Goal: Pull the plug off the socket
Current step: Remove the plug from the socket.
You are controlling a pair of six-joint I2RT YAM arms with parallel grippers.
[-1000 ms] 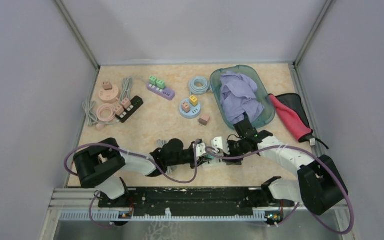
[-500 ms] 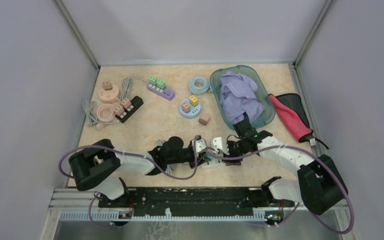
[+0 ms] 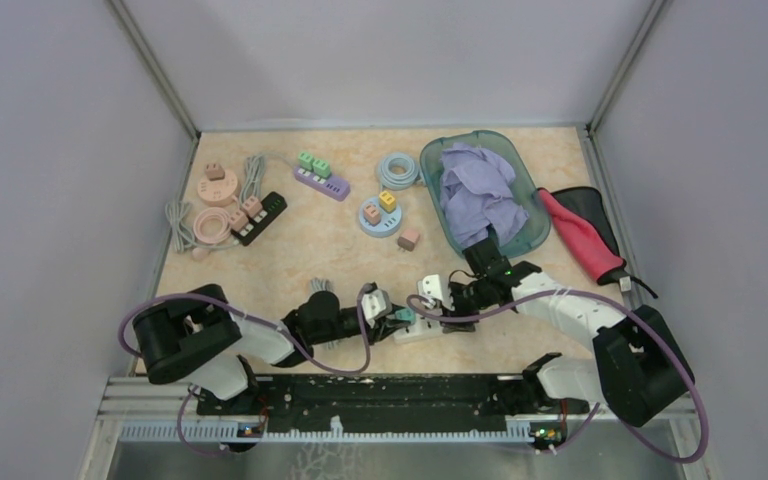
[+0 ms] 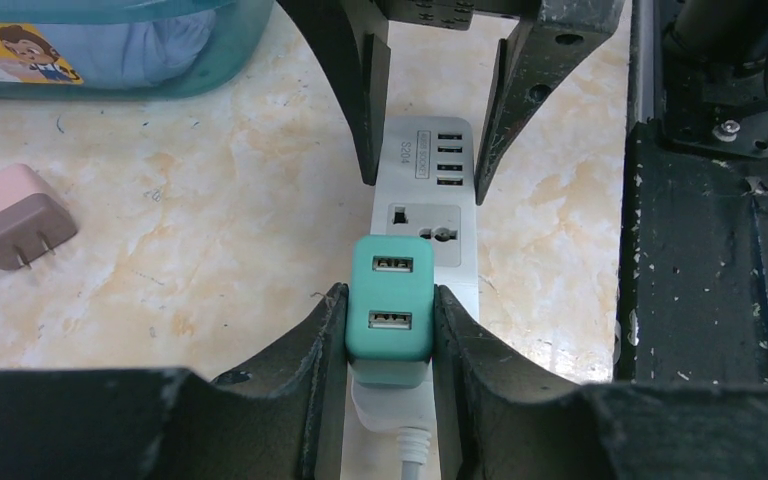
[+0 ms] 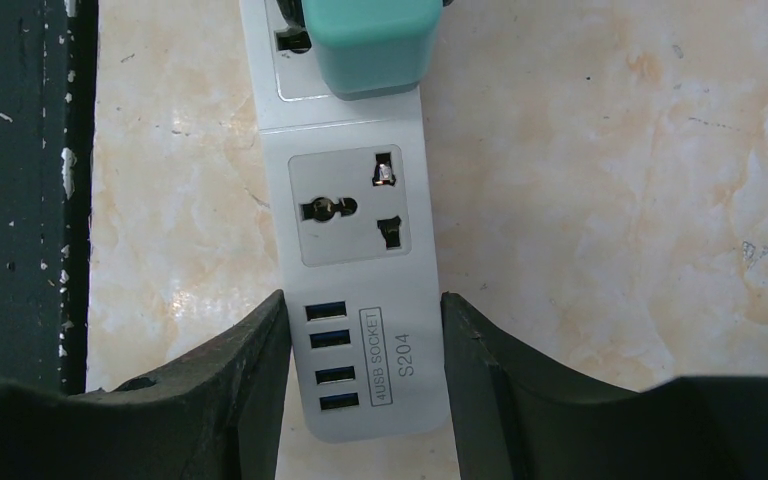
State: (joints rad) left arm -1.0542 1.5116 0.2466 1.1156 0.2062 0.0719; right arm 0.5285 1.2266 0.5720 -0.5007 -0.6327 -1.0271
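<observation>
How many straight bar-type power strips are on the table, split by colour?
white power strip: 1
purple power strip: 1
black power strip: 1
Total: 3

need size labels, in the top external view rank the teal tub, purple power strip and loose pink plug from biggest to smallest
1. teal tub, clearly largest
2. purple power strip
3. loose pink plug, smallest

Top camera overlooks the table [image 3: 290,260] from afar; the opposed wrist cameras closely share the power strip [image 4: 425,215].
</observation>
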